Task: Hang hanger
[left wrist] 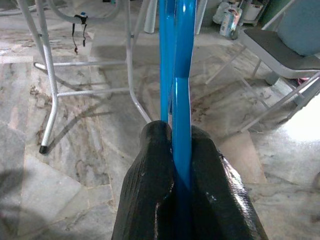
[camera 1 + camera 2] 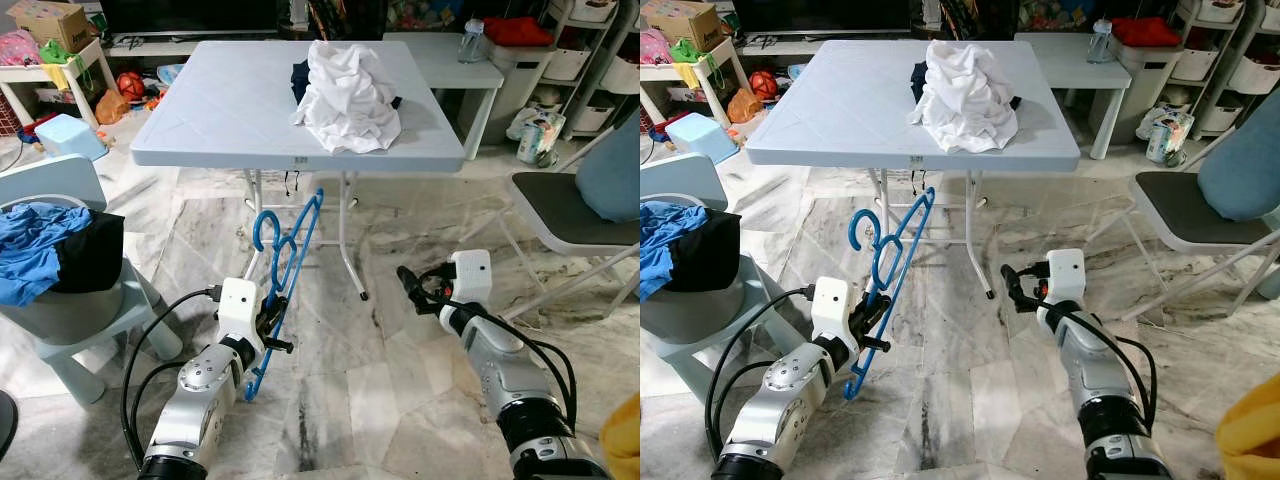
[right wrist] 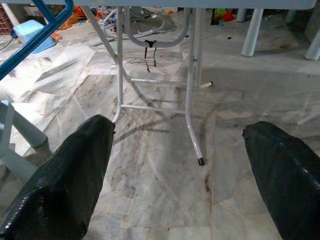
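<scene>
Hanger (image 2: 287, 262): blue, thin plastic, glossy, with a curved hook at the upper end, held tilted above the floor in front of the table (image 2: 230, 110). Left gripper (image 1: 176, 165) is clamped tight on one of its bars; the black textured fingers (image 1: 150, 190) pinch the blue bar between them. The hook sits below the table edge, near the white metal legs (image 2: 350, 235).

Right gripper (image 3: 177, 175) is spread wide and holds nothing, low over the floor (image 2: 400, 380) to the right of the table legs.

Table: pale grey plastic top with faint diagonal grooves on a folding tube frame. A crumpled white cloth (image 2: 345, 95) lies piled on it over something dark. Floor is veined marble tile, shiny. A plastic chair (image 2: 70, 300) on the left carries blue and black clothes (image 2: 45, 245). A dark-seated folding chair (image 2: 570, 215) stands on the right.
</scene>
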{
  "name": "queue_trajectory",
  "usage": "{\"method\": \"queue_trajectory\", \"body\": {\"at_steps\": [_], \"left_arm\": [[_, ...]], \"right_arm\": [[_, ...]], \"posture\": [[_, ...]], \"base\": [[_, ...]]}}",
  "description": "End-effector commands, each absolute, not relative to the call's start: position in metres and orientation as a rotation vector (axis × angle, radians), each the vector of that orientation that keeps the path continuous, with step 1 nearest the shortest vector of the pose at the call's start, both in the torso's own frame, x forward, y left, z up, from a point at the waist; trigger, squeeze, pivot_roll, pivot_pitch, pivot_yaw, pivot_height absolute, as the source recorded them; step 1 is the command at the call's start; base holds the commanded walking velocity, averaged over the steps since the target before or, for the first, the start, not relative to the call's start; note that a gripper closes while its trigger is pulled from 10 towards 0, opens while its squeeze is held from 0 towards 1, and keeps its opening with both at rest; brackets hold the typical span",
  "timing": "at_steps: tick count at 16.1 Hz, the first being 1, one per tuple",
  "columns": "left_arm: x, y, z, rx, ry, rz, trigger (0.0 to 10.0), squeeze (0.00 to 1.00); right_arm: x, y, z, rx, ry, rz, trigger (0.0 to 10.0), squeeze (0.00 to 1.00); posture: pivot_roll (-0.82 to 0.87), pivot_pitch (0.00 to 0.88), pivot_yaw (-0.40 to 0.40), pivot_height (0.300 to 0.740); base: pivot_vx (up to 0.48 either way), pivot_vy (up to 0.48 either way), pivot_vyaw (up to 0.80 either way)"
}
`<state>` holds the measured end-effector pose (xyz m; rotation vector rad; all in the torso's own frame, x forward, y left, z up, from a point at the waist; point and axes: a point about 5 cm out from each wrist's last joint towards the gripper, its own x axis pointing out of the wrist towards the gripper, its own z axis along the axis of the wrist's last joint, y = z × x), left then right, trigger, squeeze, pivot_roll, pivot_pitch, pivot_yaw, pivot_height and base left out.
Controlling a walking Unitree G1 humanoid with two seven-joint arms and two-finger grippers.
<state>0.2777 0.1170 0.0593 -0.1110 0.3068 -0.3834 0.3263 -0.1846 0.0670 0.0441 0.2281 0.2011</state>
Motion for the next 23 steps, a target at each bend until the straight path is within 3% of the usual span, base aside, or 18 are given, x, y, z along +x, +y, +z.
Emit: {"method": "queue_trajectory", "body": {"at_steps": [1, 2, 6, 13, 16, 23], "left_arm": [[0.280, 0.115, 0.063, -0.092, 0.300, -0.400, 10.0, 0.00], [0.280, 0.115, 0.063, -0.093, 0.300, -0.400, 10.0, 0.00], [0.274, 0.129, 0.061, -0.090, 0.291, -0.318, 10.0, 0.00], [0.258, 0.163, 0.081, -0.059, 0.202, -0.023, 10.0, 0.00], [0.246, 0.160, 0.083, -0.065, 0.213, 0.017, 10.0, 0.00], [0.248, 0.160, 0.081, -0.074, 0.231, 0.025, 10.0, 0.00]], "right_arm": [[0.330, -0.186, 0.073, 0.045, 0.201, 0.186, 2.0, 0.00], [0.330, -0.186, 0.073, 0.050, 0.202, 0.182, 10.0, 0.00], [0.328, -0.186, 0.076, 0.065, 0.154, 0.124, 10.0, 0.00], [0.320, -0.192, 0.090, 0.063, 0.054, 0.003, 10.0, 0.00], [0.318, -0.196, 0.092, 0.049, 0.048, -0.014, 10.0, 0.00], [0.321, -0.197, 0.094, 0.049, 0.047, -0.028, 10.0, 0.00]], "posture": [[-0.05, 0.000, -0.024, 0.740], [-0.05, 0.000, -0.022, 0.740], [-0.05, 0.000, -0.019, 0.740], [-0.04, 0.000, -0.019, 0.740], [-0.03, 0.000, -0.022, 0.740], [-0.03, 0.000, -0.019, 0.740]], "base": [[0.000, 0.000, 0.00], [0.000, 0.000, 0.00], [0.000, 0.000, 0.00], [0.000, 0.000, 0.00], [0.000, 0.000, 0.00], [0.000, 0.000, 0.00]]}}
